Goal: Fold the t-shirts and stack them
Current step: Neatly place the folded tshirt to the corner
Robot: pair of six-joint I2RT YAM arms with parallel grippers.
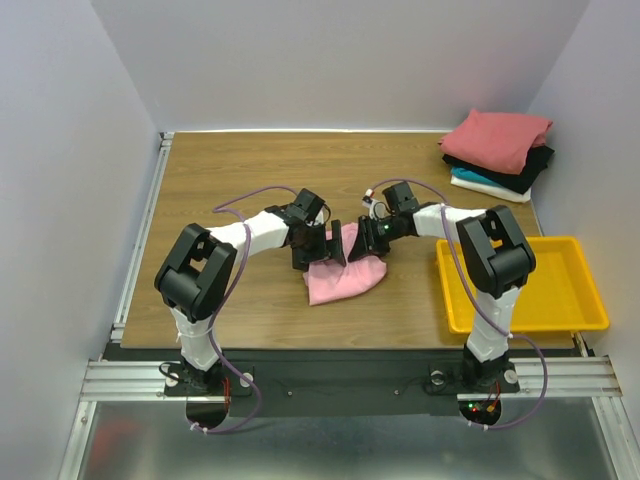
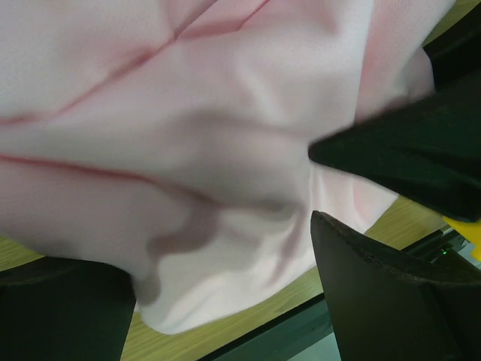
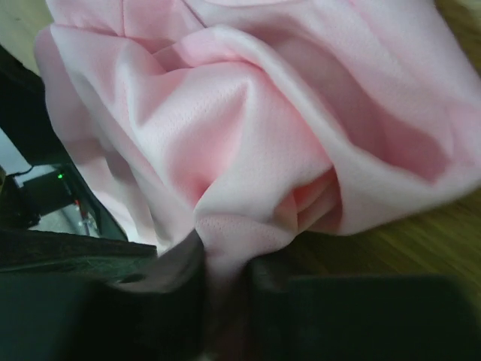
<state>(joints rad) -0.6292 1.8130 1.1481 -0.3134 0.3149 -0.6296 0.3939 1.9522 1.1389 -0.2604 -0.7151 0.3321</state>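
Wooden tabletop (image 1: pixel 250 180) holds the crumpled light pink cloth t-shirt (image 1: pixel 345 280) between my grippers: right gripper (image 3: pixel 225 289) pinches its far fold, left gripper (image 2: pixel 218 301) gapes wide alongside.

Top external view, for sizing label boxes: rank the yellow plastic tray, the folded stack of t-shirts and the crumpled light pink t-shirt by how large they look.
1. yellow plastic tray
2. folded stack of t-shirts
3. crumpled light pink t-shirt, partly hidden, so possibly understated
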